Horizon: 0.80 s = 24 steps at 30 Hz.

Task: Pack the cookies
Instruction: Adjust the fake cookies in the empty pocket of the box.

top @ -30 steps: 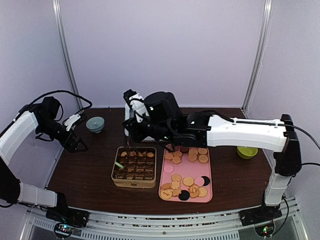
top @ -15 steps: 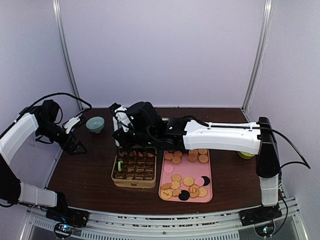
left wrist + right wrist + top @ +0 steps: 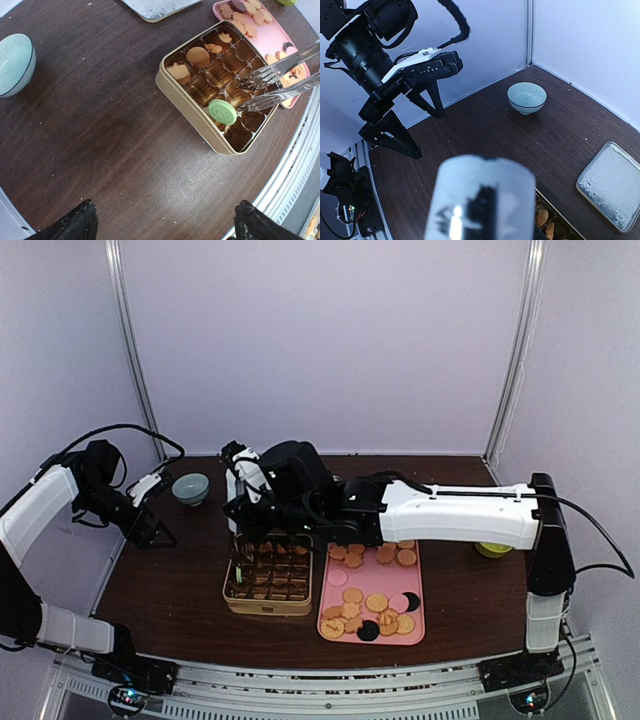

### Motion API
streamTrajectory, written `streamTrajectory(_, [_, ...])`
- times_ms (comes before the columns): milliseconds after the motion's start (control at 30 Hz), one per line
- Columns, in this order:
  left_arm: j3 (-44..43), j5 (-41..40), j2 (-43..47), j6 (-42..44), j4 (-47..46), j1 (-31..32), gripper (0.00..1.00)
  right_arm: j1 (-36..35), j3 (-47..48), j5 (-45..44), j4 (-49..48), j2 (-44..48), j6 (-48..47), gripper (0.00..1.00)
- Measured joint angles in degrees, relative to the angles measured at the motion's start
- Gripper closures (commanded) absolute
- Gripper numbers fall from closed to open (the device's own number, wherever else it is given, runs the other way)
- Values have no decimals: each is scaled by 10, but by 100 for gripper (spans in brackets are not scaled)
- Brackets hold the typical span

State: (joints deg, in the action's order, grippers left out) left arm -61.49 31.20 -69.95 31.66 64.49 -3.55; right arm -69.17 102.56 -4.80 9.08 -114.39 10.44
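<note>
Landmark: gold tin (image 3: 190,114), a grid of dark brown cups, on the dark table (image 3: 100,150). Right gripper (image 3: 245,508) hangs above the tin's left side, clenched on metal tongs (image 3: 280,75). The tongs' long axis drops steeply from the claw to the tin's left wall in the top view. In the left wrist view the two arms run in from outside the tin and converge on a green cookie (image 3: 222,111). It is a round disc, standing steeply on edge, broad face toward the left, so it has no long axis. It is beside the tong tips, resting in a cup just inside the left wall. Four tan cookies (image 3: 198,56) sit singly in the tin's far row. A pink tray (image 3: 392,580) lies just right of the tin, holding loose tan rounds plus a few black and pale pink ones. A pale blue bowl (image 3: 190,488) stands far-left of the tin. Left gripper (image 3: 150,530) is well left of the tin, jaws spread wide, holding nothing.
</note>
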Motion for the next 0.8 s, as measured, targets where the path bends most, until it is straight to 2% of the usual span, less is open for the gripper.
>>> streamTrajectory(333, [0, -2, 0, 1, 0, 0, 2, -2, 0, 5, -3, -6, 13, 82])
streamTrajectory(800, [0, -4, 4, 3, 0, 0, 2, -2, 0, 12, -9, -27, 17, 86])
